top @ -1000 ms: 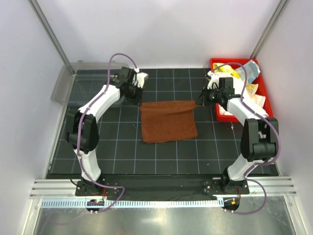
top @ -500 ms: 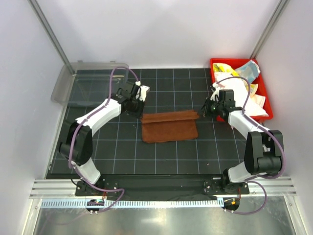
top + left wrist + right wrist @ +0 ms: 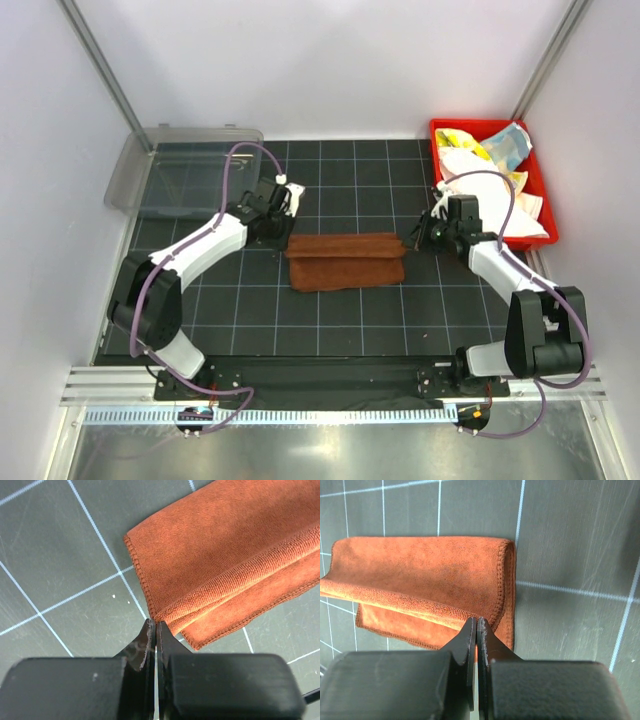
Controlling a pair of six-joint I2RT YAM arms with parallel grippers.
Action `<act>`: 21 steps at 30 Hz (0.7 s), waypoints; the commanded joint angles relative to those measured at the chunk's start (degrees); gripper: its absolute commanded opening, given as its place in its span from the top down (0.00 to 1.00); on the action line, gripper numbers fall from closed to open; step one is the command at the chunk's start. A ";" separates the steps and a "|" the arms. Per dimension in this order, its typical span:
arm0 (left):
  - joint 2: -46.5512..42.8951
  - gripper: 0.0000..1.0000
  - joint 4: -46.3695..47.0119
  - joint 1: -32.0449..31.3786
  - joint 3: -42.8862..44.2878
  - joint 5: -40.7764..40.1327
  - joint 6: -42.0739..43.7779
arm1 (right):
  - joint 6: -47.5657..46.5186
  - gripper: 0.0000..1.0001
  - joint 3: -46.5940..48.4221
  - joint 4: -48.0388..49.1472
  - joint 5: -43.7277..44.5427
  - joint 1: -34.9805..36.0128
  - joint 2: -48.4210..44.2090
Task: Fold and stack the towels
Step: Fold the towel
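On the tabletop [image 3: 340, 330], your left tool [image 3: 283, 238] and right tool [image 3: 411, 241] clamp the half-folded rust-brown towel [image 3: 345, 265]; binned towels [image 3: 478, 165] await.

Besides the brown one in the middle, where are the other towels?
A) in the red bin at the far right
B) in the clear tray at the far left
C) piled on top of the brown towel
A: the loose towels lie heaped in the red bin; only the rust-brown towel is outside it.

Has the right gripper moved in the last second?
Yes. The right gripper, shut on the rust-brown towel, has come toward the arm bases, now level with the red bin's near edge.
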 commanded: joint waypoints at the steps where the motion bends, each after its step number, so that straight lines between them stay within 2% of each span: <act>1: -2.55 1.00 -1.41 -0.16 -1.30 -4.75 -0.67 | 1.51 0.99 -1.31 0.14 3.74 -0.02 -1.97; 21: -5.28 1.00 -2.02 -3.68 -6.31 -5.80 -4.62 | 2.91 0.98 -4.13 -2.06 6.29 -0.10 -5.13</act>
